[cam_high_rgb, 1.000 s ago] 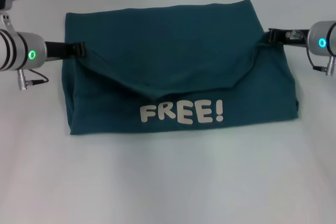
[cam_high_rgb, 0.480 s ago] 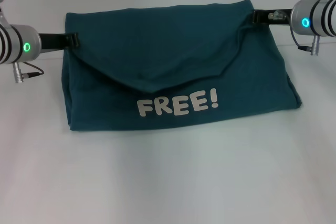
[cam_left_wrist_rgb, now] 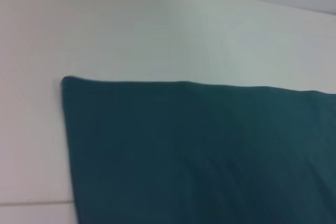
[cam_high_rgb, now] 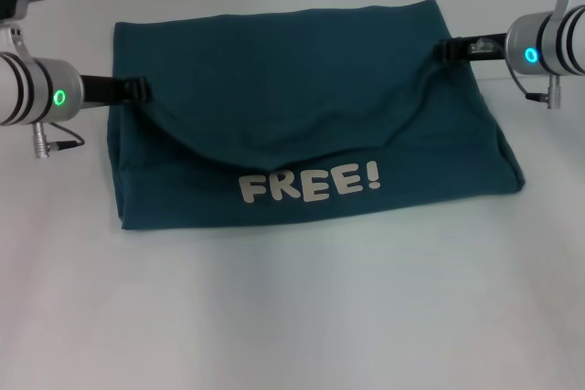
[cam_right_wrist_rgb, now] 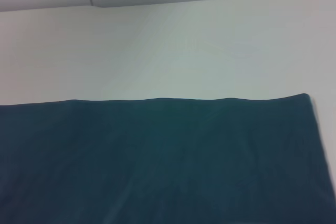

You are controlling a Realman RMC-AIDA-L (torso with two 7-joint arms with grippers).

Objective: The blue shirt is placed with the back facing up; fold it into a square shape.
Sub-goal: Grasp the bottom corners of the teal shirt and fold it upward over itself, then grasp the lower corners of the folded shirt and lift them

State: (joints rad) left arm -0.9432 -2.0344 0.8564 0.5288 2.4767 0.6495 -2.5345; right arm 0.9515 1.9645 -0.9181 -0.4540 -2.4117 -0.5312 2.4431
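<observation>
**Desk:** What are the two grippers doing?

**Photographer:** The left gripper (cam_high_rgb: 140, 90) reaches in from the robot's left and is clamped on the left edge of the blue shirt (cam_high_rgb: 302, 116), pinching a fold of cloth. The right gripper (cam_high_rgb: 445, 50) comes in from the opposite side and is likewise closed on the shirt's right edge, a little farther back than its partner.

**Desk:** And the cloth between them?

**Photographer:** An upper layer of fabric hangs slack from one gripper to the other, its loose edge sagging in a shallow curve across the middle of the garment. Just below that curve, the white "FREE!" lettering (cam_high_rgb: 309, 184) reads right way up, facing the robot.

**Desk:** Where is the shirt itself?

**Photographer:** It lies as a wide, roughly rectangular bundle on the white table (cam_high_rgb: 292, 317), centred before the robot, its near edge folded flat and its far edge straight.

**Desk:** Do the wrist cameras add anything?

**Photographer:** Only plain teal cloth with a straight edge and one corner against the pale tabletop, in both the left wrist view (cam_left_wrist_rgb: 199, 150) and the right wrist view (cam_right_wrist_rgb: 157, 156). Neither shows fingers.
</observation>
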